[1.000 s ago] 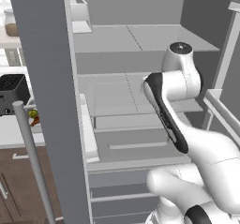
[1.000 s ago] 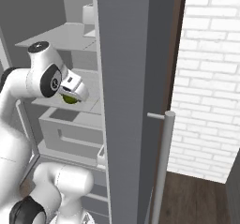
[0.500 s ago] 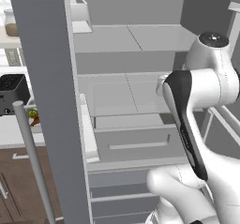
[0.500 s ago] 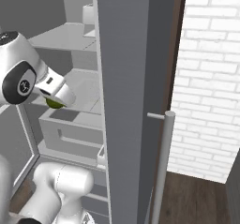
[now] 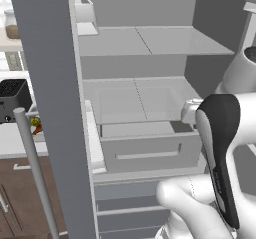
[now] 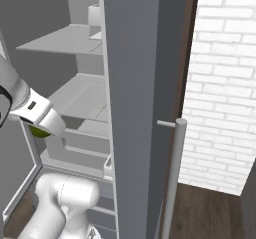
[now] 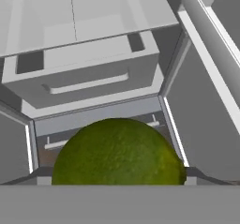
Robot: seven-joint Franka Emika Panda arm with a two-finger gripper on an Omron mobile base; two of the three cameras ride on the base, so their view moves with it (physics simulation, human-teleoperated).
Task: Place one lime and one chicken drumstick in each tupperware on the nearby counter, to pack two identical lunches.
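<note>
Grey fridge interior (image 5: 145, 58) with its door (image 5: 50, 83) swung open, seen from the mobile base. Nearest the hand camera, a green lime (image 7: 118, 153) sits low in the frame, directly in front of the lens; the gripper (image 6: 41, 129) is closed on it, its fingertips showing on either side of the fruit. From the right base camera the lime (image 6: 39, 131) shows as a green sliver under the white wrist, outside the fridge shelves and in front of the drawer (image 6: 85, 143). Beyond the lime, in the hand view, stands a pulled-out grey drawer (image 7: 89, 78) with a slot handle, and past it the clear bin and shelf. From the left base camera, the same drawer (image 5: 150, 150) sits below two bare shelves. Farthest left, past the door edge and its bar handle (image 5: 35, 173), lies a pale counter (image 5: 15, 140) carrying a black appliance (image 5: 14, 99) and small yellow and orange items, too small to identify. At right, a white brick wall (image 6: 225, 83)
</note>
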